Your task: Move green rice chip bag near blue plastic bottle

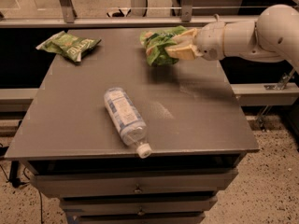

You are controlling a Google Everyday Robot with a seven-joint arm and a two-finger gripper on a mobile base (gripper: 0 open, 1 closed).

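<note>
The green rice chip bag (158,46) is bright green and crumpled, held above the far middle of the grey table (196,111). My gripper (180,46) reaches in from the right and is shut on the bag's right side. The blue plastic bottle (125,118) lies on its side near the table's front, white cap pointing to the front edge. The bag is well behind and to the right of the bottle.
A flatter olive-green bag (69,45) lies at the far left corner. A metal rail (117,21) runs behind the table. Drawers (135,188) sit below the front edge. My white arm (261,31) spans the far right side.
</note>
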